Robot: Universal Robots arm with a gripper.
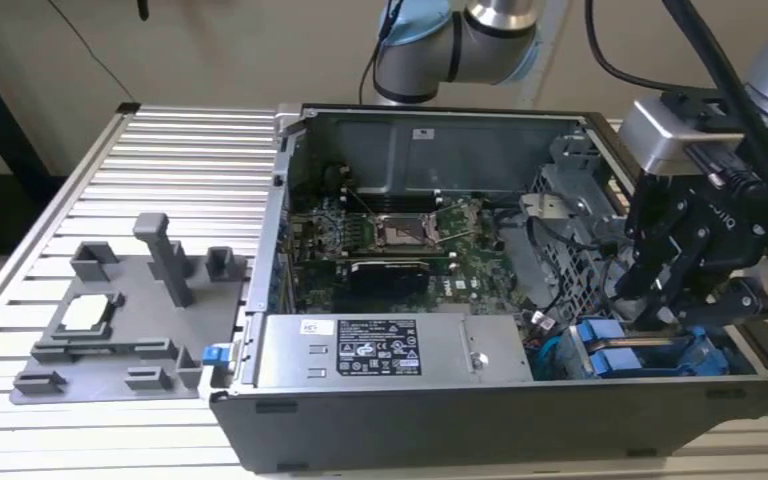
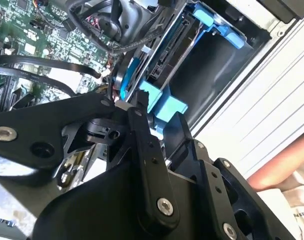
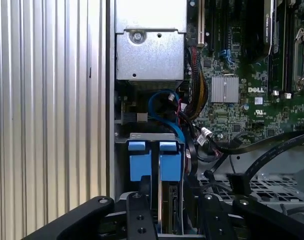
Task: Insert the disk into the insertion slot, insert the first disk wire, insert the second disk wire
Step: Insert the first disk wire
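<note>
The disk [image 1: 614,352] stands on edge in the insertion slot [image 3: 146,136], a grey metal bay in the near right corner of the black case. Its bright blue carrier tabs [image 3: 171,161] stick out of the bay. In both wrist views, my black gripper [image 3: 168,202] reaches down over the disk [image 2: 164,55], with a finger on each side of its silver edge, part open. In the exterior view the gripper [image 1: 654,318] hangs just above the blue tabs. A blue wire [image 3: 162,100] curls loose beside the bay. The disk's connector edge faces the motherboard with no plug on it.
A grey labelled power-supply box [image 1: 384,350] lies next to the bay, with the motherboard [image 1: 398,240] behind it. Black cables [image 3: 272,145] cross a perforated bracket [image 1: 571,230]. A grey fixture [image 1: 117,310] sits on the table at the exterior view's left. A person's arm [image 2: 282,172] rests outside the case.
</note>
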